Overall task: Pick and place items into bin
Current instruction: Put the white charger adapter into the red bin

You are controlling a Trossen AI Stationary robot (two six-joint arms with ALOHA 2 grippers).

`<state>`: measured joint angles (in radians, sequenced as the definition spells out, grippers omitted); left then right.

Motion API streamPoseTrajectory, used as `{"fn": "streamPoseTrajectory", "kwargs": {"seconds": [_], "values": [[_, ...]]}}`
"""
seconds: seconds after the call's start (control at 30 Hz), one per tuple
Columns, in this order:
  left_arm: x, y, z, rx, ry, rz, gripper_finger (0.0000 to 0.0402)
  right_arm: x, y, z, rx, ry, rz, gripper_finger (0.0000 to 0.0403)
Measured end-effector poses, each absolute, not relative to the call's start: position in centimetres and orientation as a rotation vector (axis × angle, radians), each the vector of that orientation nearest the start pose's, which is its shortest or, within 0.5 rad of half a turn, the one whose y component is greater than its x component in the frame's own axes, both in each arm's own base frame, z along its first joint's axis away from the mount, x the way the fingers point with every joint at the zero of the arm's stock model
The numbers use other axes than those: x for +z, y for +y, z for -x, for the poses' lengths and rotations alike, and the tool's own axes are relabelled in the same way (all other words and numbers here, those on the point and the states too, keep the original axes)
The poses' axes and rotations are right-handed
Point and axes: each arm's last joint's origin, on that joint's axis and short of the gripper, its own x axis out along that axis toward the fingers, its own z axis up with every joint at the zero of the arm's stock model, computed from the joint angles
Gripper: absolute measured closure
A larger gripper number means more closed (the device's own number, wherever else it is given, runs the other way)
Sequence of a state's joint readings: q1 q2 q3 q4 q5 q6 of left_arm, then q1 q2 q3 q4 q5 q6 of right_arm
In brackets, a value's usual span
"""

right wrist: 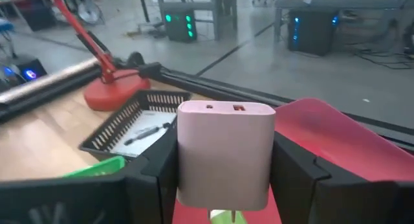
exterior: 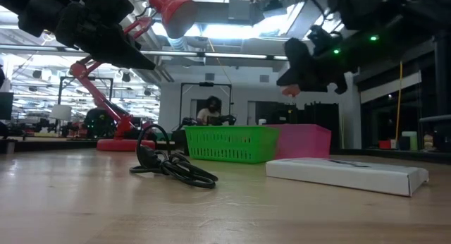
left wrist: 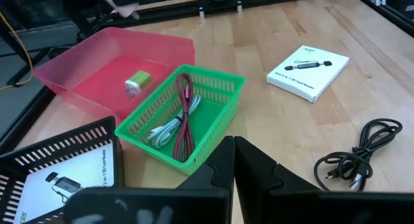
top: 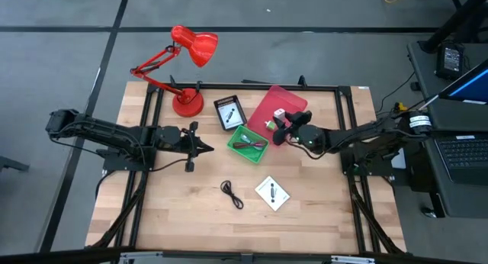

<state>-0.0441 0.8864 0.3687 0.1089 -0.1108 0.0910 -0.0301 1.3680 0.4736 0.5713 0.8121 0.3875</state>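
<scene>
My right gripper [top: 283, 129] hovers over the pink bin [top: 288, 101], shut on a pale pink cube [right wrist: 225, 153]. A green and white plug-in charger lies on that bin's floor. My left gripper [top: 203, 147] is shut and holds nothing, raised left of the green basket [top: 238, 140]. A maroon cable [left wrist: 184, 114] and a pale cable [left wrist: 160, 131] lie in the basket. A black tray [top: 229, 113] holds one white card. The other white card [top: 272, 193] and the black cable [top: 232, 194] lie on the table. My right gripper pinches the pink cube between its two fingers [right wrist: 294, 169], one on each of two opposite side faces [right wrist: 187, 159]. The cube is lifted clear, above the pink bin [right wrist: 343, 133]. In the low view a bit of pink [exterior: 289, 91] shows under the gripper.
A red desk lamp [top: 187, 66] stands at the table's far left, its base next to the black tray. Bare wood lies along the table's near edge around the card and the black cable. A person sits in the room beyond the table [exterior: 211, 110].
</scene>
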Motion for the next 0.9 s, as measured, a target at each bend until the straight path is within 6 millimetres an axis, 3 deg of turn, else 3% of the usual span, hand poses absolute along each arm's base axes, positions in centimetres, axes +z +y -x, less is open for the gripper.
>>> {"fn": "streamPoseTrajectory", "kwargs": {"seconds": [0.2, 0.37, 0.63, 0.9], "values": [[20.1, -0.5, -18.4, 0.047, 0.41, -0.121, 0.0396, 18.8, -4.4, -27.3, -0.968, 0.29, -0.235, 0.0234], [20.1, -0.5, -18.4, 0.048, 0.411, -0.119, 0.0396, 19.7, -6.0, -28.2, -1.048, 0.455, -0.242, 0.0234], [20.1, -0.5, -18.4, 0.047, 0.411, -0.121, 0.0394, 22.9, -8.4, -28.7, -1.006, 0.616, -0.309, 0.0234], [20.1, -0.5, -18.4, 0.047, 0.411, -0.121, 0.0393, 22.9, -9.3, -28.2, -1.014, 0.666, -0.326, 0.0234]]}}
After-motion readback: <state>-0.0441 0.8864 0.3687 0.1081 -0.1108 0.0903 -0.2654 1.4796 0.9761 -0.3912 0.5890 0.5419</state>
